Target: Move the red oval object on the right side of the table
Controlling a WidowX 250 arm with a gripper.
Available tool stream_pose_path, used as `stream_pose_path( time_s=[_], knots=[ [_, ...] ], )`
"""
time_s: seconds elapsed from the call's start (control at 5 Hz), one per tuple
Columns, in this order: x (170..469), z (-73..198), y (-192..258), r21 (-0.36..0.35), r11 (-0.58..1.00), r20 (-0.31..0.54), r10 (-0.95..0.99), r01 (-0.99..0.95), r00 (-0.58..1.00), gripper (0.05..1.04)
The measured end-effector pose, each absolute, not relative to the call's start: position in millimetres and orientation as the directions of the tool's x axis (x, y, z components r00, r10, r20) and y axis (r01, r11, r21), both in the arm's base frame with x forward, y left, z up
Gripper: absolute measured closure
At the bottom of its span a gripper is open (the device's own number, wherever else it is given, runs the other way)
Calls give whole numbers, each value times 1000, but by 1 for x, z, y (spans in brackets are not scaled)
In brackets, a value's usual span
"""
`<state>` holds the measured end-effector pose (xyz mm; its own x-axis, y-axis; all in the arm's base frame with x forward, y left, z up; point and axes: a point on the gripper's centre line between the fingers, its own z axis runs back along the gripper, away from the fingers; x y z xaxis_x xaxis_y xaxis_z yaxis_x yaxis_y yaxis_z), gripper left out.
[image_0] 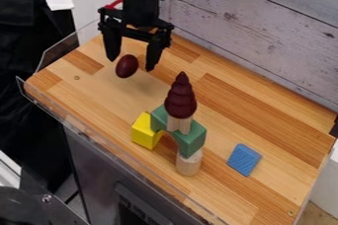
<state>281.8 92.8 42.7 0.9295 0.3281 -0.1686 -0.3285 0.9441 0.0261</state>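
Observation:
The gripper [132, 64] hangs over the upper left part of the table, its two fingers spread wide. A dark red oval object [127, 66] appears between the fingertips, nearer to the left one in the view, with a gap showing on the right finger's side. Whether the oval rests on the wood or stands slightly off it, I cannot tell. The wooden table [264, 115] stretches away to the lower right.
Near the middle stand a yellow block [145, 131], a green arch [191, 140] on a pale cylinder [189, 164], and a dark red swirled cone [181, 98] on top. A blue block [244, 160] lies to the right. Clear low walls edge the left side.

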Motion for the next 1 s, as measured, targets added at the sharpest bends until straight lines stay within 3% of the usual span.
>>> stream_pose_path(
  time_s=[1.0],
  knots=[
    [292,26,118,17,922,-199,382,-386,903,85]
  ],
)
